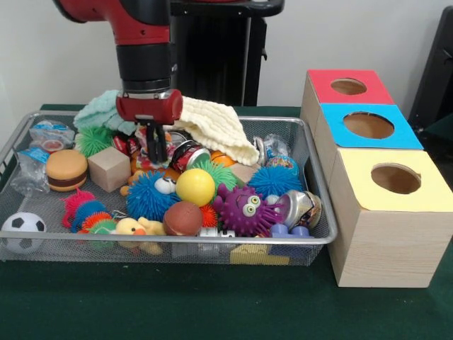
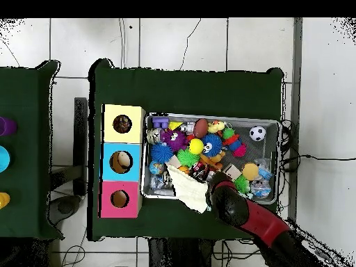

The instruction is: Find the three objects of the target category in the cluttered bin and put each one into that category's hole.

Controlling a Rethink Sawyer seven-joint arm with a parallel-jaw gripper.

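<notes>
A wire mesh bin (image 1: 320, 212) holds a heap of toys, crushed cans, wrappers and cloths. My gripper (image 1: 156, 157) hangs slightly tilted at the bin's back, left of centre. Its fingers are close together, with the tips down among the clutter beside a crushed red can (image 1: 188, 154). A colourful wrapper shows held between them. Two more crushed cans lie at the right (image 1: 303, 209) and back right (image 1: 272, 149). To the right of the bin stand a red-topped box (image 1: 322, 86), a blue-topped box (image 1: 403, 134) and a yellow-topped box (image 1: 432, 195), each with a round hole. In the overhead view my arm (image 2: 243, 208) covers the gripper.
A cream cloth (image 1: 216, 126) and a mint cloth (image 1: 100, 110) drape over the bin's back rim beside the gripper. The bin also holds a yellow ball (image 1: 195, 186), a purple spiky toy (image 1: 244, 209), a blue spiky ball (image 1: 147, 198), a burger (image 1: 66, 170), a wooden cube (image 1: 109, 168) and a soccer ball (image 1: 23, 230).
</notes>
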